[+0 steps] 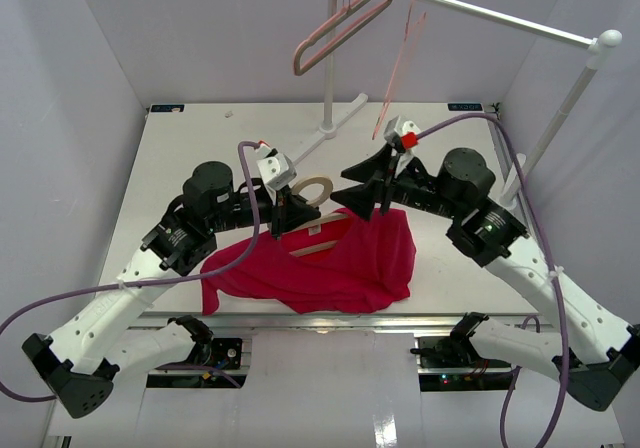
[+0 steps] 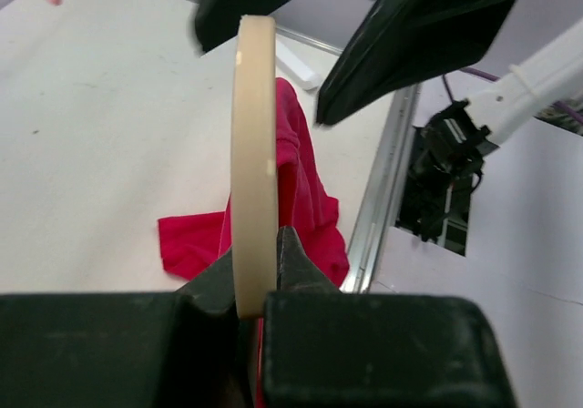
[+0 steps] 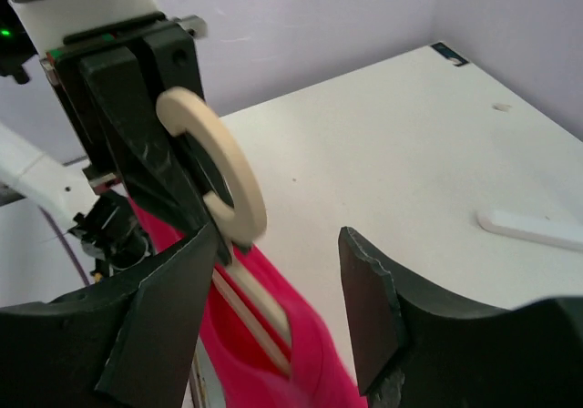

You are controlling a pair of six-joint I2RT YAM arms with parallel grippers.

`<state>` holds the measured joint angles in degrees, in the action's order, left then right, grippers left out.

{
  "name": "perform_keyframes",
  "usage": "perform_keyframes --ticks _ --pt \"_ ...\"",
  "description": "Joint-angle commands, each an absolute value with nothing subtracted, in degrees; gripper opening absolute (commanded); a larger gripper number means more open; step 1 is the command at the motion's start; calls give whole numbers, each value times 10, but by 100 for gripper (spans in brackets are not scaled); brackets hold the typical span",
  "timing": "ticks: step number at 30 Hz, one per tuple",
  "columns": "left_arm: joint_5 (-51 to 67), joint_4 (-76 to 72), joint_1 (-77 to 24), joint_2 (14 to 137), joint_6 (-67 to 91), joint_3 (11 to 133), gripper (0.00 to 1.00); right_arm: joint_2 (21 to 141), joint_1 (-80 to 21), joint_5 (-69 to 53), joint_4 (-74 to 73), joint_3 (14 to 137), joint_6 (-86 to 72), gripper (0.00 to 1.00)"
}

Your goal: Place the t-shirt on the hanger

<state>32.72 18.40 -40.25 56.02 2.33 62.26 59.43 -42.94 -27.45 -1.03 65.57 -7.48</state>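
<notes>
We count three hangers: tan wooden hanger [image 2: 255, 153], pinkish-brown hanger [image 1: 297, 58], pink wire hanger [image 1: 397, 63]. One t-shirt [image 1: 360, 263]. One rail [image 1: 480, 10].

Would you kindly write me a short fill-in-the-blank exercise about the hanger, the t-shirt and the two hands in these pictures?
1. The left hand grips the hanger just below its round ____.
2. The right hand is ____ and holds nothing.
3. The t-shirt, coloured ____, rests on the table.
4. Exactly ____ other hangers hang from the rail.
Missing words: hook, open, red, two.
</notes>
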Motion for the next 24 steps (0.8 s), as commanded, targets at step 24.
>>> perform_keyframes --ticks 24 --pt "177 221 -402 465 39 664 0 478 -429 91 -86 495 -75 45"
